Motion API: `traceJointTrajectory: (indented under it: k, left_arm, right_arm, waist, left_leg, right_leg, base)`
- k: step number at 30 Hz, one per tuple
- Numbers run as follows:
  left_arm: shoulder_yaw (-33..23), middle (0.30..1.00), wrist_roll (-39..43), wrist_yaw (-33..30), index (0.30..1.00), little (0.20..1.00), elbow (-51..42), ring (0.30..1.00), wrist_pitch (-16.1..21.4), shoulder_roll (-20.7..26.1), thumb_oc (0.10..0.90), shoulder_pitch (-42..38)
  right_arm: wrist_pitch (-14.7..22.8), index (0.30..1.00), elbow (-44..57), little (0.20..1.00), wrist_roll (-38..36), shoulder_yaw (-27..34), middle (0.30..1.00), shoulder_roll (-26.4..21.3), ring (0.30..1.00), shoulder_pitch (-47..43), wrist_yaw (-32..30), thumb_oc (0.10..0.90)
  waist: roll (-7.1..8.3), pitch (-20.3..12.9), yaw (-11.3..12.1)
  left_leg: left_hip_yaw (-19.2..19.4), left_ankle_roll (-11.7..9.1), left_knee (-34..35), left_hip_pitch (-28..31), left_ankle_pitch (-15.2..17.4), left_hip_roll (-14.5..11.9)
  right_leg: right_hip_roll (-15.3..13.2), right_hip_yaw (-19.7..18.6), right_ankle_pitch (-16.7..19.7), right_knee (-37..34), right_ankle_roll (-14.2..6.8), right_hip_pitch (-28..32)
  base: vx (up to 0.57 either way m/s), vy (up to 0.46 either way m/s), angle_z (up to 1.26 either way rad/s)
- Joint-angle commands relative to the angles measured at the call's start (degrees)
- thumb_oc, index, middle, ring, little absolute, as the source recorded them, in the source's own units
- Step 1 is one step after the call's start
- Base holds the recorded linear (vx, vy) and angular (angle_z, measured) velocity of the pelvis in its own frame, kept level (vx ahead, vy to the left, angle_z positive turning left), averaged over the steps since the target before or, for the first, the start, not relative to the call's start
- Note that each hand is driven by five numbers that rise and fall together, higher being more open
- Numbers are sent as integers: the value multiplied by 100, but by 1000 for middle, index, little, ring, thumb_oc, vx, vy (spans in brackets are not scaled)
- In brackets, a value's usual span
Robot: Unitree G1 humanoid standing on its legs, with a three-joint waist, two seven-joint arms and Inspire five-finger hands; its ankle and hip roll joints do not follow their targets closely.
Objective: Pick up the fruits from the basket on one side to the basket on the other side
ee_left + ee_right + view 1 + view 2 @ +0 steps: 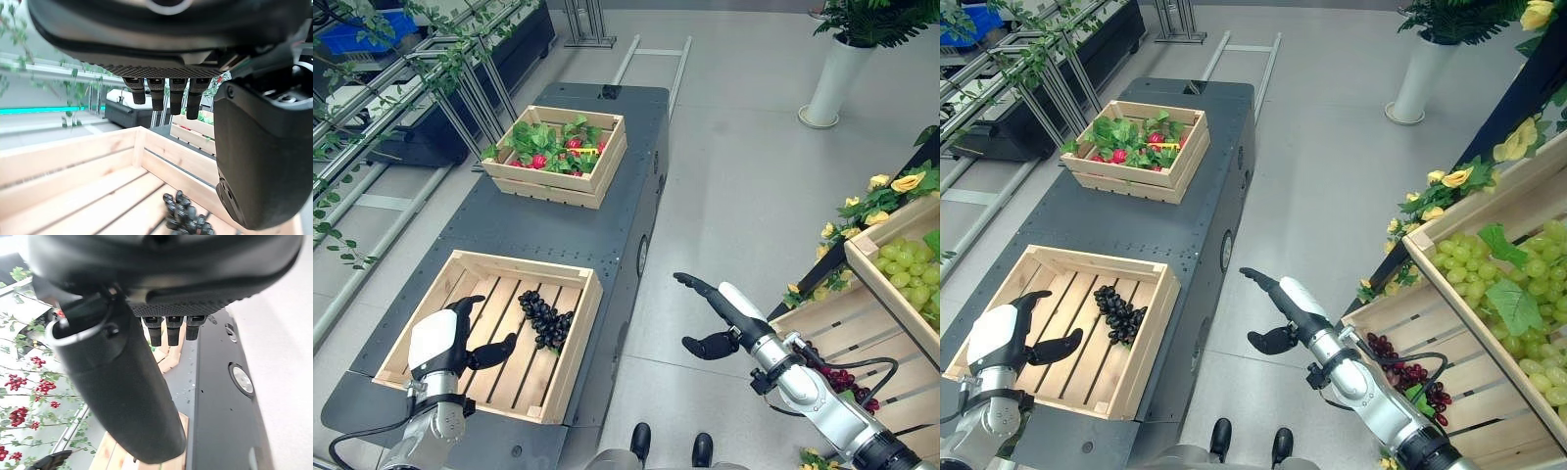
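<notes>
Dark grey surface [519,230], long w/ rounded corners, standing on pale grey floor [734,186]. Two wooden slatted crates sit directly on it, well apart. Near crate [570,333]: at the robot's end, pale wood, a bunch of black grapes [545,318] on its slats right of centre. Far crate [607,162]: at the other end, packed w/ green leaves and red fruit [553,145]. Bare surface between the two.

You're looking at a staged shop-like display hall: polished grey floor [744,186], aluminium frame racks [421,88] draped with artificial vines, a white planter [830,83], and slanted wooden crates [1489,284] of fake grapes and flowers beside a dark mobile platform [558,235].
</notes>
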State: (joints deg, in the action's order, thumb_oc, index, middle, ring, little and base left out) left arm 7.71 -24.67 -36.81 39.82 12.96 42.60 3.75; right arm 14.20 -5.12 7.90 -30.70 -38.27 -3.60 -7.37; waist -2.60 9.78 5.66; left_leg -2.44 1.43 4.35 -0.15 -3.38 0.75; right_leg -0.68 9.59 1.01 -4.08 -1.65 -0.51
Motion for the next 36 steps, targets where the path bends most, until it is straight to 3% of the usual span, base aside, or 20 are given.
traceJointTrajectory:
  k: [1,4,5,7,11,16,22,27,36]
  left_arm:
    - [-208,900,-538,-889,900,900,294,900,-12,852,800,-837]
    - [-21,900,-560,-1199,900,900,492,900,-35,971,800,-1079]
    - [168,900,-832,-1535,900,900,718,900,-142,1152,800,-1440]
    - [342,900,-894,-1824,900,900,870,900,-317,1300,800,-1770]
    - [604,900,-955,-2155,900,900,1173,900,-496,1381,800,-2325]
    - [882,900,-1280,-2071,900,900,1176,900,-859,1776,800,-2853]
    - [1164,900,-991,-2160,900,900,1288,900,-1187,2009,800,-3387]
    - [1524,900,-1288,-1980,900,900,1275,900,-1359,2278,800,-4059]
    - [2130,900,-1261,-1579,900,900,971,900,-1113,2556,800,-4798]
  right_arm:
    - [673,900,388,900,-449,-96,900,-193,900,-420,-216,800]
    - [724,900,247,900,-489,-169,900,-272,900,-664,-271,800]
    - [740,900,159,900,-545,-239,900,-329,900,-938,-315,800]
    - [691,900,110,900,-613,-318,900,-347,900,-1206,-280,800]
    - [704,900,103,900,-662,-453,900,-366,900,-1567,-283,800]
    - [661,900,86,900,-826,-463,900,-536,900,-1880,-144,800]
    - [683,900,-80,900,-802,-537,900,-648,900,-2248,-98,800]
    - [560,900,-220,900,-897,-533,900,-654,900,-2459,-163,800]
    - [517,900,-233,900,-801,-472,900,-823,900,-2465,-390,800]
  waist:
    - [265,418,-46]
    - [260,684,-74]
    - [265,969,-88]
    - [302,1228,-88]
    - [419,1532,-137]
    - [491,1772,-201]
    - [469,1996,-282]
    - [489,2001,-297]
    - [556,2001,-315]
  left_leg:
    - [76,13,-1018,-428,512,201]
    - [110,5,-1282,-631,554,197]
    - [165,7,-1604,-899,613,204]
    - [220,17,-1933,-1210,654,203]
    - [369,20,-2607,-1758,815,170]
    - [576,86,-3384,-2420,1056,91]
    - [724,55,-4139,-3039,1292,-17]
    - [768,83,-4544,-3661,1399,-66]
    - [714,83,-4828,-4156,1452,-100]
  right_leg:
    - [-429,249,-396,1225,-48,-374]
    - [-449,252,-490,1504,-3,-580]
    - [-476,277,-608,1875,35,-846]
    - [-506,307,-724,2267,90,-1147]
    - [-528,300,-979,2916,196,-1615]
    - [-544,204,-1246,3801,289,-2280]
    - [-541,139,-1481,4441,403,-2779]
    - [-538,124,-1604,4935,453,-3381]
    - [-515,151,-1671,5220,471,-3831]
  base:
    - [-205,158,5]
    - [-143,121,5]
    - [-205,157,-6]
    - [-198,139,-7]
    - [-128,92,9]
    - [-92,104,7]
    - [-64,100,-7]
    - [-25,57,-1]
    - [-1,9,1]
